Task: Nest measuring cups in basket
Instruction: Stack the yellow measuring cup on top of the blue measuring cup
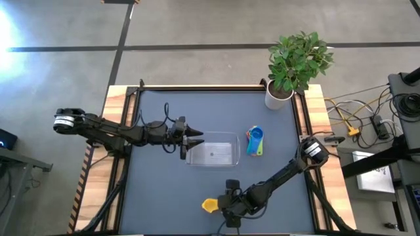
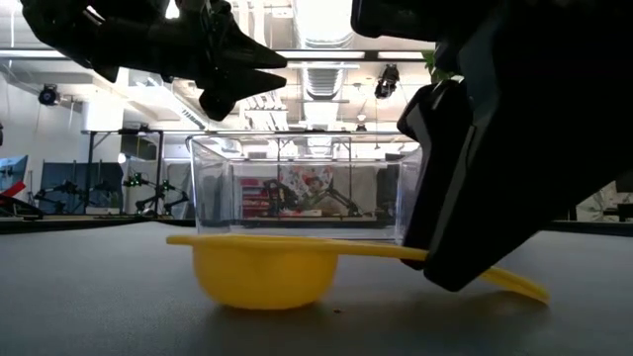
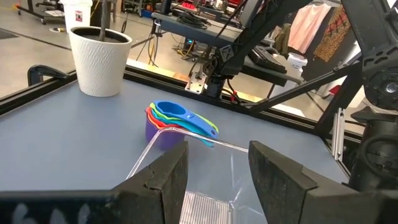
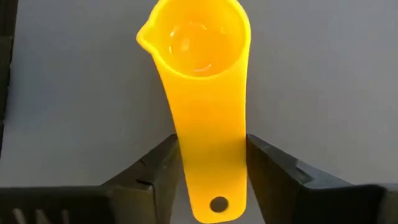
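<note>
Your right gripper (image 4: 210, 171) straddles the yellow cup (image 4: 198, 43) handle, fingers closed on it from both sides. The left gripper (image 1: 195, 139) hangs spread over the basket (image 1: 226, 156) edge, empty, likely to steady it.

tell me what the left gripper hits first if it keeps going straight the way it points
Probably the basket: the left gripper hangs over its near end with jaws open, aimed along it. If it passes above the rim, the nested cups beyond come next. Height over the rim is hard to judge.

Nested measuring cups (image 3: 177, 121) beside basket (image 3: 186, 165)
</note>
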Robot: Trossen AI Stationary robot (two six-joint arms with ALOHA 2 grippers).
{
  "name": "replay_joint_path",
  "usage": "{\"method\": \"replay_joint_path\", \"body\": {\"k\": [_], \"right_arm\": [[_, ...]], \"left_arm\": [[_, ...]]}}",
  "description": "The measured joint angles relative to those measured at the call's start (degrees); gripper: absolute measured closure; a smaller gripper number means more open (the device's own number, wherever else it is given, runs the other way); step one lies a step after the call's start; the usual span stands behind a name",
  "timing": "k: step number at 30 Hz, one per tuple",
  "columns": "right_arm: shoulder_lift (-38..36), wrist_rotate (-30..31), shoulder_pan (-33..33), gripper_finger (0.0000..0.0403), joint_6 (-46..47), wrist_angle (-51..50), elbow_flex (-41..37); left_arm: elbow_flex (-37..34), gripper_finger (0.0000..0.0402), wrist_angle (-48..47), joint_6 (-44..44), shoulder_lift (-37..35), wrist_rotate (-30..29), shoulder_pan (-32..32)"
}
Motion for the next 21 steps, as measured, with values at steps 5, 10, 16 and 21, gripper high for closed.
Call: {"method": "replay_joint_path", "body": {"k": [5, 10, 16, 21], "right_arm": [[0.00, -0.01, -0.03, 0.0276, 0.00, -0.47, 0.00], [-0.16, -0.03, 0.03, 0.0267, 0.66, -1.09, 0.00], [-1.11, -0.03, 0.03, 0.0259, 1.60, -3.65, 0.00], [-2.82, 0.02, 0.18, 0.0265, 2.61, -5.83, -0.02]], "left_arm": [[0.00, 0.0250, 0.00, -0.02, 0.00, 0.00, 0.00], [0.00, 0.0250, 0.00, -0.02, 0.00, 0.00, 0.00], [0.00, 0.0250, -0.02, 0.01, 0.02, -0.02, 0.00], [0.00, 0.0250, -0.02, 0.42, 0.02, -0.02, 0.00]]}}
